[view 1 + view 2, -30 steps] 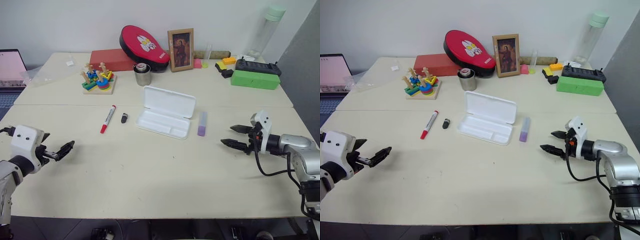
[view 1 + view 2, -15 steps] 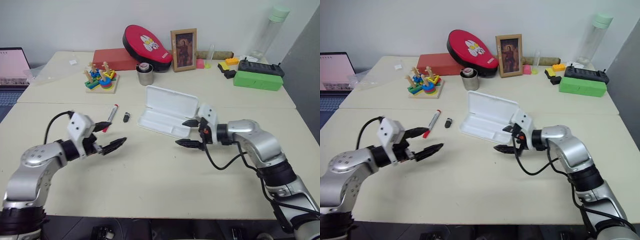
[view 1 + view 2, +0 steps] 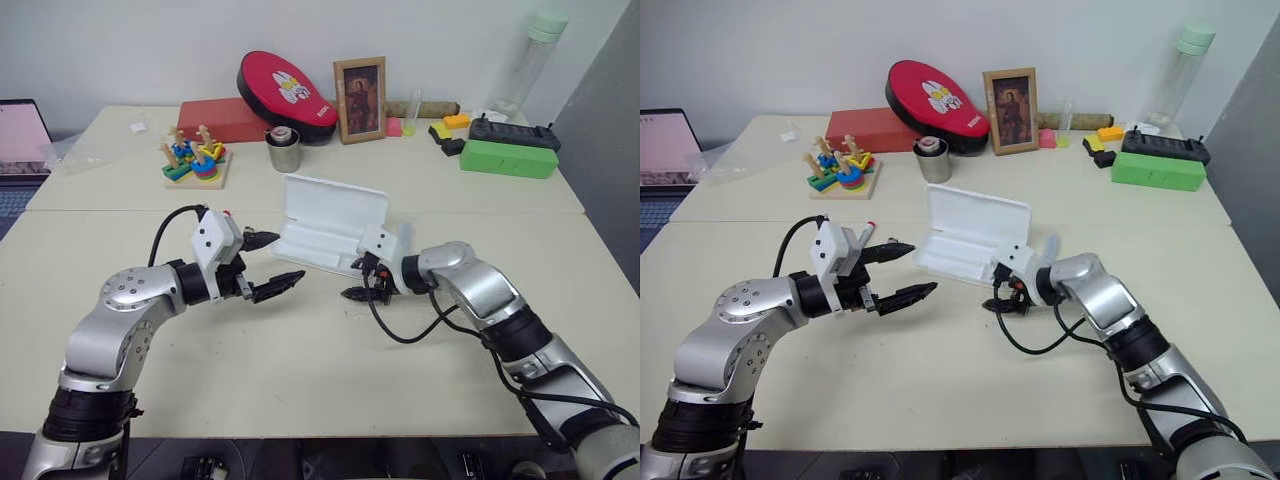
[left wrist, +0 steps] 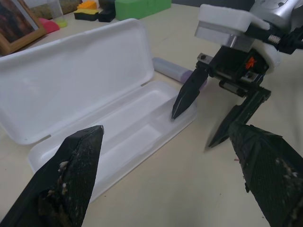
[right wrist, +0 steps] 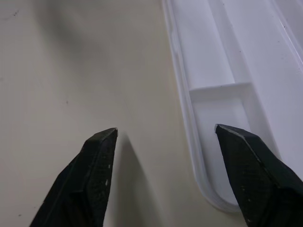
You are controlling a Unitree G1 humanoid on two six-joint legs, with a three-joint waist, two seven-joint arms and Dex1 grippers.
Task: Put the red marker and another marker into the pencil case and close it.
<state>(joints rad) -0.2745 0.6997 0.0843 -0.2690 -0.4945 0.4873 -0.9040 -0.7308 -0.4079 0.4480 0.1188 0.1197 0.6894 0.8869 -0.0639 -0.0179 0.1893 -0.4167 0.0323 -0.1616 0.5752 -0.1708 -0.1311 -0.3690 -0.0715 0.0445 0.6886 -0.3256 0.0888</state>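
Pencil case lying open on the desk, lilac marker beside it, left end effector and right end effector both apart, flanking its near edge, empty.

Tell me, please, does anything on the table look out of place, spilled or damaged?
Nothing stands out. The case lies open and empty, its lid tilted back. The lilac marker lies on the table beside it, not inside. Both grippers, left and right, are open and hold nothing. No spill or damage shows.
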